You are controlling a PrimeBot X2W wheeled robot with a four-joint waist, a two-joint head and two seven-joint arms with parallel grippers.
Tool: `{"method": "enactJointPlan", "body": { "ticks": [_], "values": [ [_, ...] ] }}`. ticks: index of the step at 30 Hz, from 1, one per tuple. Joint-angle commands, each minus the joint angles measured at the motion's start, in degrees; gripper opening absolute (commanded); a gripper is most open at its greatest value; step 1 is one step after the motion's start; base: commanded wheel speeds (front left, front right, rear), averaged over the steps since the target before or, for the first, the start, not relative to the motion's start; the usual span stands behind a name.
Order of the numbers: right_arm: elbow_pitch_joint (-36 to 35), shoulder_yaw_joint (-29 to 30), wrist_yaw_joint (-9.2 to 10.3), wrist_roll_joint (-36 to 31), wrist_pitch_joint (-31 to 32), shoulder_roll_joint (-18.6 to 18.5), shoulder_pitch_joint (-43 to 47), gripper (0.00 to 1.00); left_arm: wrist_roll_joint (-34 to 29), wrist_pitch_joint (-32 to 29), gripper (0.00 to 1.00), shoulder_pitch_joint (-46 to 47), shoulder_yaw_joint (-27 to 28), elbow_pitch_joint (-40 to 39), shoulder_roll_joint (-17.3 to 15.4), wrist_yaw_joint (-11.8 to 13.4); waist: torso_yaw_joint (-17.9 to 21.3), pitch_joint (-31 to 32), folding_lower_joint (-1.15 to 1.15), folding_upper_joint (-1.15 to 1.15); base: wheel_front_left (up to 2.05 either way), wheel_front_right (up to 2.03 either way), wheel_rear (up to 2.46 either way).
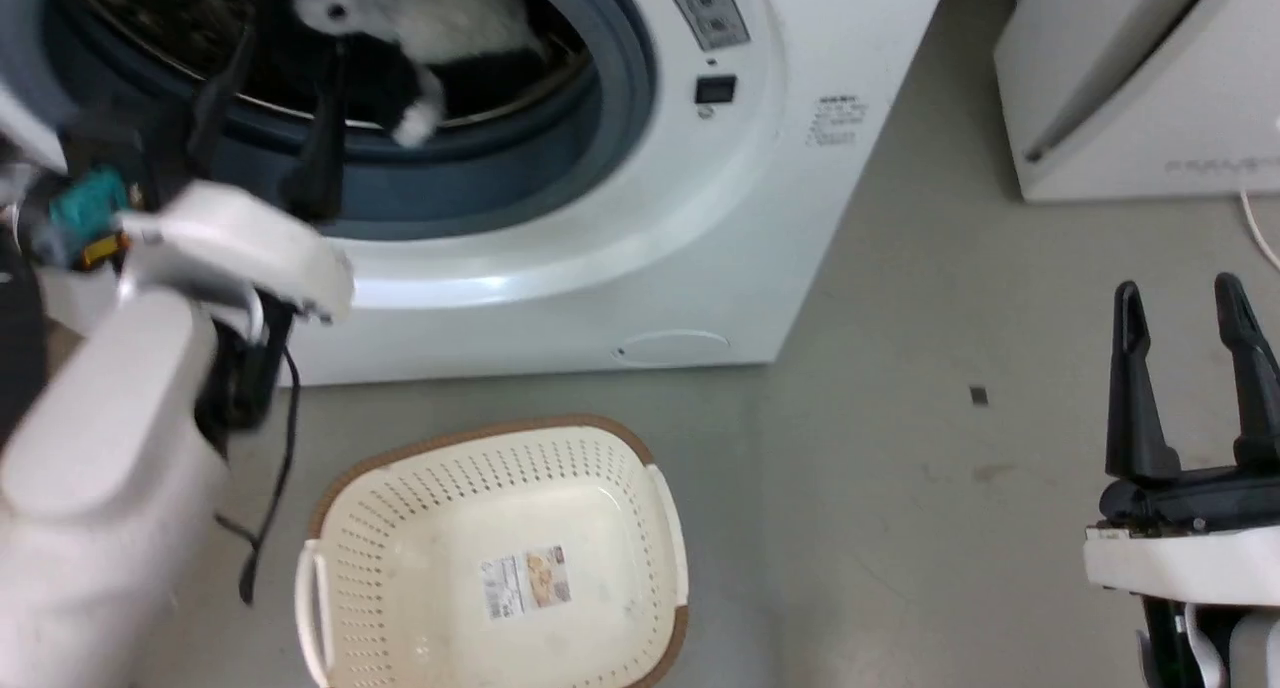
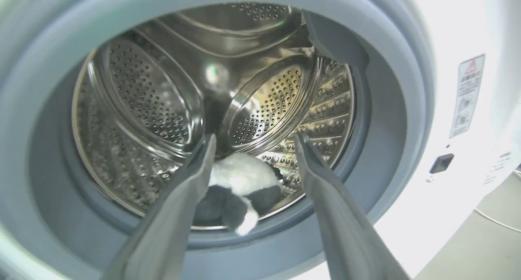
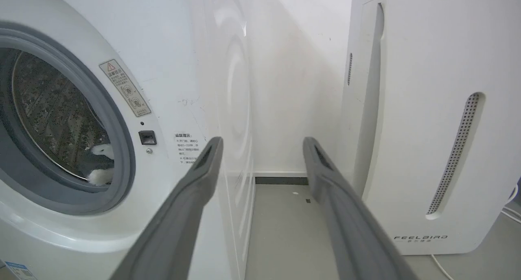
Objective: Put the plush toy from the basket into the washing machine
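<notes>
At the porthole of the washing machine [image 1: 700, 218], the left gripper [image 2: 254, 138] is spread, holding nothing. The plush toy [image 2: 240, 175] lies in the drum (white-tipped limb at front lip). The basket [image 1: 480, 473] sits on the floor below. The right gripper [image 1: 1180, 298] is spread and empty, well apart.

The grey floor [image 1: 900, 528] carries the washing machine [image 1: 800, 188], the basket [image 1: 420, 528] and a white appliance [image 1: 1130, 88].

My left forearm [image 1: 100, 438] is smeared with blur in the head view. In my left wrist view, one finger of my left claw [image 2: 252, 139] hides the plush toy [image 2: 244, 174] along one side. The basket [image 1: 500, 430] runs off the bottom edge, and its sticker [image 1: 525, 580] print is too small to read.
</notes>
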State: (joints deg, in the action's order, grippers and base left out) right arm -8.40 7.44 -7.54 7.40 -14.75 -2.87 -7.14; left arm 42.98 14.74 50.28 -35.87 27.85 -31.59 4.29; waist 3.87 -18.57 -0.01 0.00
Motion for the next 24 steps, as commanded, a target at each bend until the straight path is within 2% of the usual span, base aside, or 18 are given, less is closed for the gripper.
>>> {"method": "enactJointPlan", "body": {
  "ticks": [1, 8, 12, 18, 24],
  "values": [
    [0.25, 0.26, 0.05, -0.55, -0.25, 0.00, 1.09, 1.00, -1.75, 0.24, 1.00, -5.15, 2.74, -3.71, 0.43, 1.79, -3.18, 4.12, 0.01, 0.00, 0.00, 0.00, 0.00],
    [0.67, -0.93, 0.05, -1.76, -0.25, 0.00, 3.59, 1.00, -9.16, 0.25, 1.00, -26.62, 13.96, -19.91, 3.64, 8.31, -4.74, 8.23, 0.01, 0.00, 0.00, 0.00, 0.00],
    [0.93, -1.31, 0.05, -1.69, -0.25, 0.00, 4.96, 1.00, -13.59, 0.25, 1.00, -35.57, 17.25, -25.21, 6.43, 10.44, -5.45, 9.91, 0.01, 0.00, 0.00, 0.00, 0.00],
    [1.55, -1.97, 0.05, -2.13, -0.25, 0.00, 6.50, 1.00, -21.06, 0.25, 1.00, -44.57, 19.22, -29.47, 10.52, 11.20, -5.69, 11.94, 0.01, 0.00, 0.00, 0.00, 0.00],
    [2.73, -2.54, 0.05, -2.19, -0.25, 0.00, 8.11, 1.00, -23.76, 0.26, 1.00, -50.29, 18.47, -27.31, 13.35, 8.56, -5.77, 13.62, 0.01, 0.00, 0.00, 0.00, 0.00]
  ]
}}
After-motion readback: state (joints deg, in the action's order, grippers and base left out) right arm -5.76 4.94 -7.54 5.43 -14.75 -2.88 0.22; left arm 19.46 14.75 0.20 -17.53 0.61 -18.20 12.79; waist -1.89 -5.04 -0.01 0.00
